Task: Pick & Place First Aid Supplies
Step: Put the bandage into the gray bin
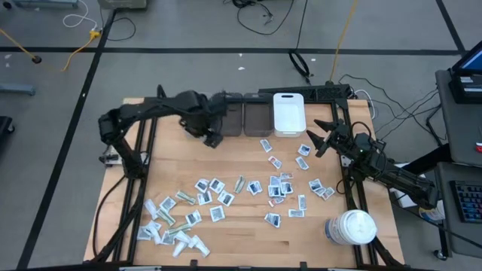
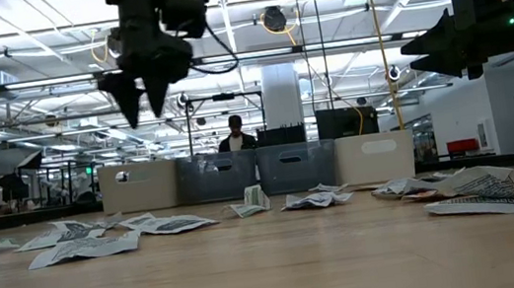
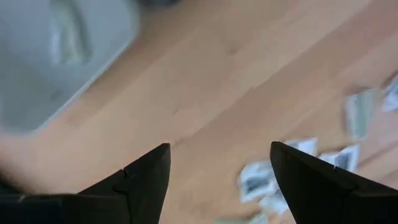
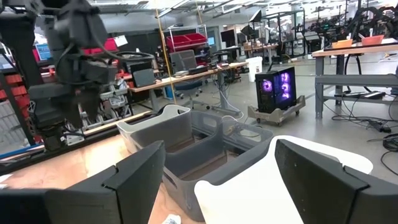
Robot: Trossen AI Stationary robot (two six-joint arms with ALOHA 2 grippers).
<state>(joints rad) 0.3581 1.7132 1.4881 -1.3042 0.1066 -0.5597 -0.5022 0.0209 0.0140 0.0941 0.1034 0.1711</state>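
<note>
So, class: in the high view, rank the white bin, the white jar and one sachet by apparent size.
1. White bin and white jar: look about alike, so I won't rank them.
2. Sachet: clearly smallest.

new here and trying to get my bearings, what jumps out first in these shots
The scatter of first aid supplies, small sachets and pale strips strewn over the wooden table, grabs the eye first. Behind them, a row of bins lines the far edge, with the left gripper and right gripper both open and empty above the table near it.
</note>
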